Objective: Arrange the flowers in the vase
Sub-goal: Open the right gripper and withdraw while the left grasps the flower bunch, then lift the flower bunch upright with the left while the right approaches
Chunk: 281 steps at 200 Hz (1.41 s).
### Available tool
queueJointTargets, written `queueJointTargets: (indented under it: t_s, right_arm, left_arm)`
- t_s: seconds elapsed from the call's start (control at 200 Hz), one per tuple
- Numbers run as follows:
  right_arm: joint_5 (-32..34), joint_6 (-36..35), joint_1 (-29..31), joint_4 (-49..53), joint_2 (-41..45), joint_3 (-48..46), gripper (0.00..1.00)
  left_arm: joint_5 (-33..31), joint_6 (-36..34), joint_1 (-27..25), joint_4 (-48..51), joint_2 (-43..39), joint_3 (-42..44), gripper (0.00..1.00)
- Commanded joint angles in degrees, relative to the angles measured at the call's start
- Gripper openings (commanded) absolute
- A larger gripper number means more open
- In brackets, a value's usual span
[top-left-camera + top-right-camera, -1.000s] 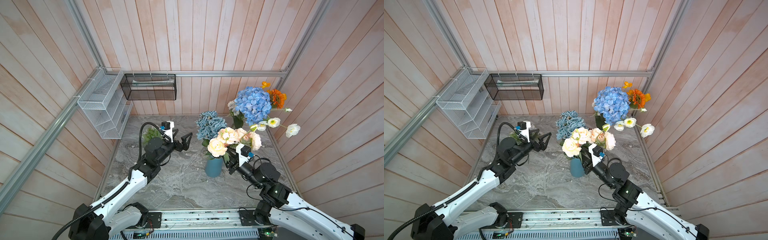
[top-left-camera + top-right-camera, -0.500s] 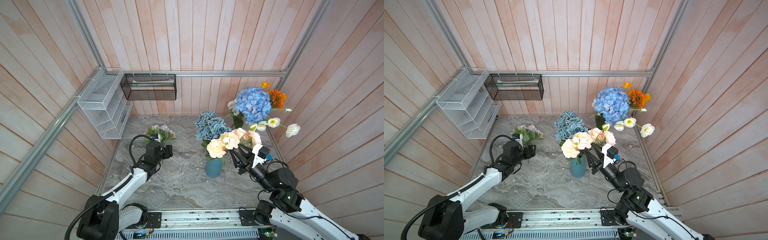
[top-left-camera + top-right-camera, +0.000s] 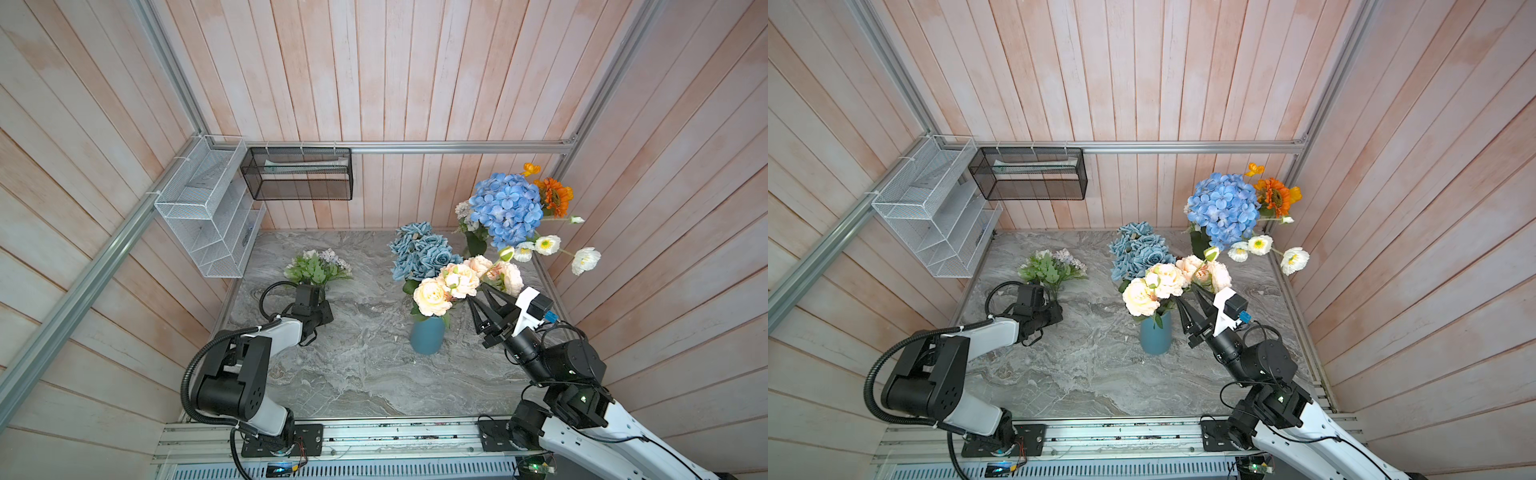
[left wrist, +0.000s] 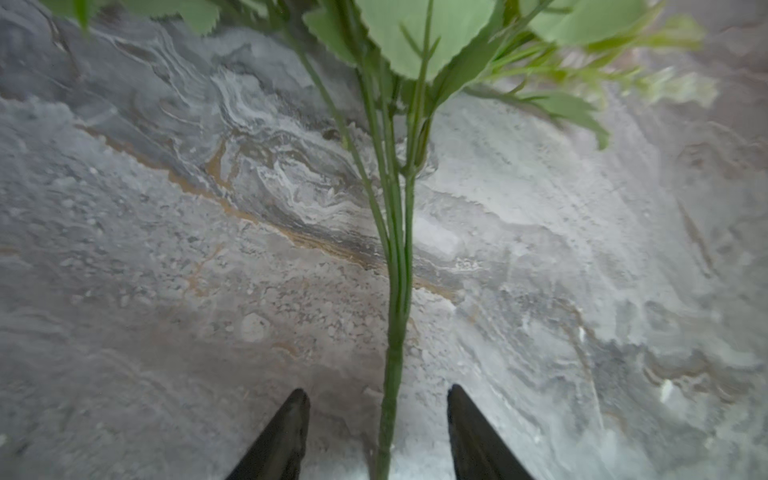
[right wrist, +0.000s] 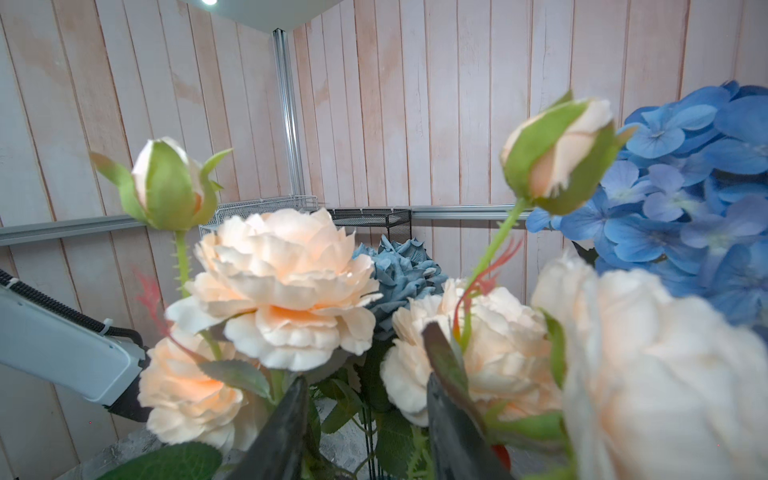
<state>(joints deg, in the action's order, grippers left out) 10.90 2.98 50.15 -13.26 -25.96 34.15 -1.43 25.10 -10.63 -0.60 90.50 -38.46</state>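
Lilac-and-white green-stemmed flowers (image 3: 318, 266) lay on the grey marble tabletop (image 3: 365, 374), their stem between the parted fingers of the left gripper (image 4: 378, 432). The right gripper (image 3: 476, 292), fingers apart, hovered beside peach flowers (image 3: 457, 280) in the teal vase (image 3: 427, 336).

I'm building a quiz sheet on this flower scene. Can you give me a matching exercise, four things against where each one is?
Things:
1. peach roses
2. lilac bunch
3. blue hydrangea
4. black mesh basket

Places:
A. hung on the back wall
B. in the teal vase
C. lying on the marble table, stem between the open jaws of the left gripper
D. standing tall in the far right corner, beside the orange flower

Pairs: 1-B, 2-C, 3-D, 4-A
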Motion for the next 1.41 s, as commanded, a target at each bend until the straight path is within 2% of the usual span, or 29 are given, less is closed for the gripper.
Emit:
queueJointTargets:
  t_s: [0.0, 0.115, 0.29, 0.39, 0.57, 0.73, 1.07, 1.255, 1.4]
  right_arm:
    - [1.4, -0.9, -0.1, -1.6, 0.5, 0.6, 0.46]
    - [1.4, -1.1, -0.1, -2.2, 0.5, 0.3, 0.46]
    - [1.5, -1.7, -0.1, -3.1, 0.6, 0.2, 0.46]
    - [1.3, -2.1, -0.1, -3.4, 0.7, 0.4, 0.46]
    - [0.6, -2.1, -0.1, -4.4, 1.6, 0.6, 0.47]
    - [-1.1, -1.7, -0.1, -5.0, 2.8, 1.6, 0.47]
    - [-5.9, -2.6, -0.1, -7.5, 2.3, 6.1, 0.48]
    - [-9.9, -5.6, -0.1, -9.1, -2.7, 11.3, 0.49]
    - [-12.7, -7.1, -0.1, -9.9, -8.5, 16.7, 0.50]
  left_arm:
    - [1.3, -0.8, 0.2, -0.7, 3.2, -3.7, 0.54]
    - [2.1, -1.2, 0.2, -0.4, 7.0, -6.0, 0.49]
    - [2.5, -1.7, 0.2, 1.2, 10.0, -9.1, 0.24]
    - [2.2, -1.5, 0.2, 1.3, 10.3, -9.4, 0.00]
    - [2.3, -1.3, 0.3, 0.4, 9.3, -8.3, 0.00]
    - [4.6, 0.1, 0.1, -2.1, 4.6, -4.7, 0.00]
    - [11.3, 3.5, -3.9, -6.2, -17.8, -0.4, 0.00]
    - [15.9, 4.4, -6.9, -11.7, -28.3, -0.8, 0.00]
    - [20.7, 2.9, -9.4, -18.4, -32.8, -1.8, 0.00]
